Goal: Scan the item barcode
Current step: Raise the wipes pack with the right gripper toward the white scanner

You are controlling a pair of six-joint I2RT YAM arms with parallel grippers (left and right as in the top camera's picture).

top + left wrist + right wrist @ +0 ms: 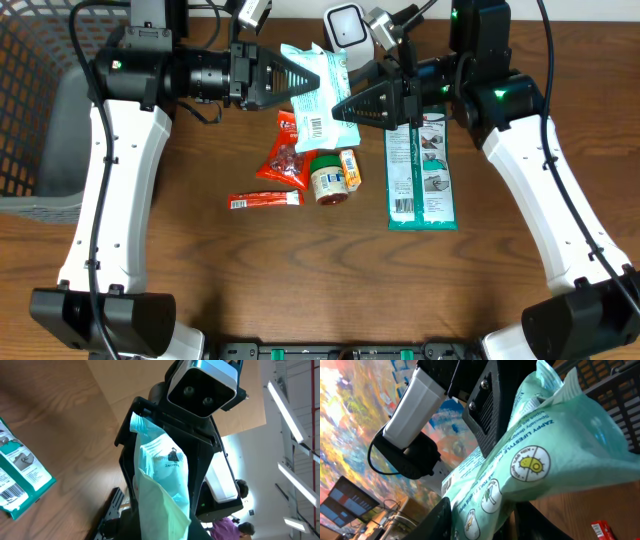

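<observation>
Basket [30, 120] cut off left; pouch [312, 108] barcode [318, 127] too small to read.

Left end effector [310, 73] opposite right one [341, 107]

Pouch [318, 95] sits behind the jar [327, 183], flat pack [421, 175] to their right, basket [30, 100] far left.

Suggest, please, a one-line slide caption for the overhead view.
Left hand holds a mint-green pouch above the wooden table, barcode facing up, with the right hand at its other edge.
</observation>
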